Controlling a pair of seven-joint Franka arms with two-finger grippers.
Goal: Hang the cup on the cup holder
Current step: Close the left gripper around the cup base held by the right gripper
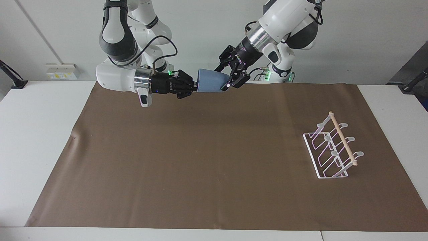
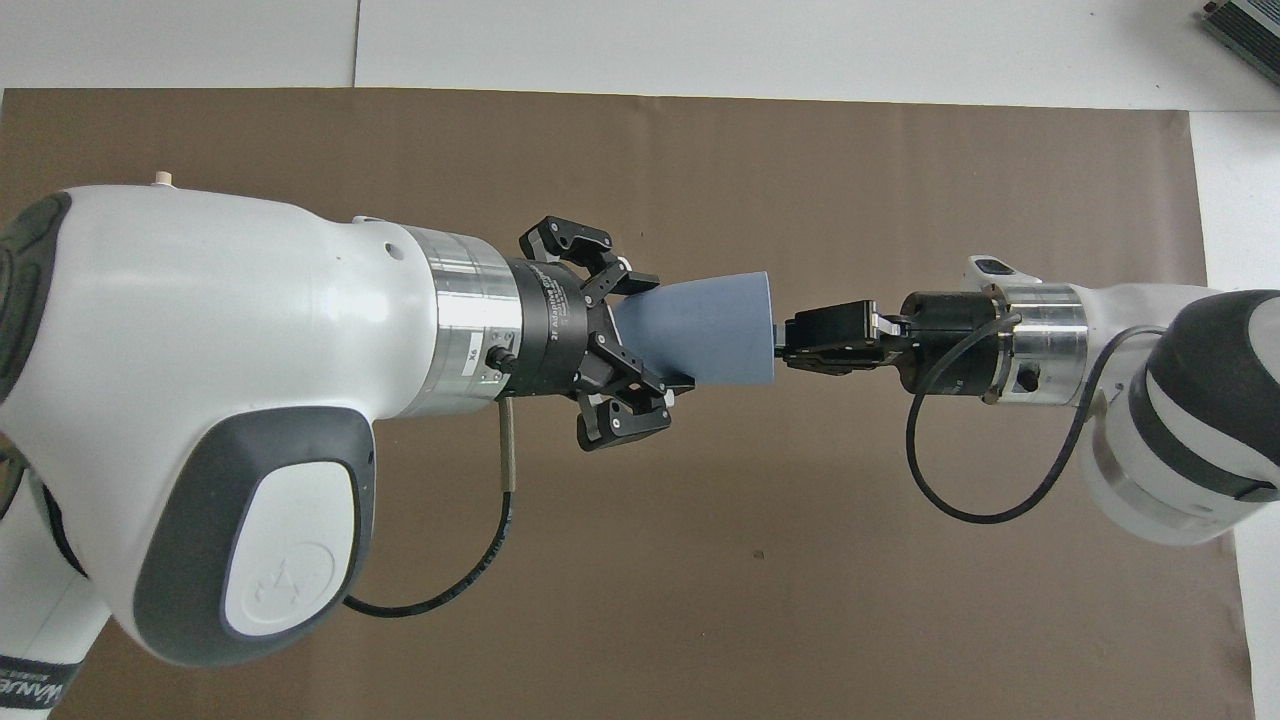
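Mid-handover: the matte light-blue tapered cup (image 1: 210, 80) hung above the brown mat's (image 1: 214, 160) middle, right gripper (image 1: 194, 86) pinching its rim, left gripper (image 1: 230, 79) clamped around its base. White wire cup holder (image 1: 331, 149) unused.

A brown mat (image 1: 214, 157) is lying flat on the white worktop (image 1: 40, 134), covering most of it and leaving bare white margins at both ends. A small crease is showing at the mat's edge (image 1: 74, 137) toward the right arm's end. A white socket box (image 1: 62, 71) is sitting against the wall at that same end. A grey device corner (image 2: 1245, 25) is showing at the overhead view's top edge.
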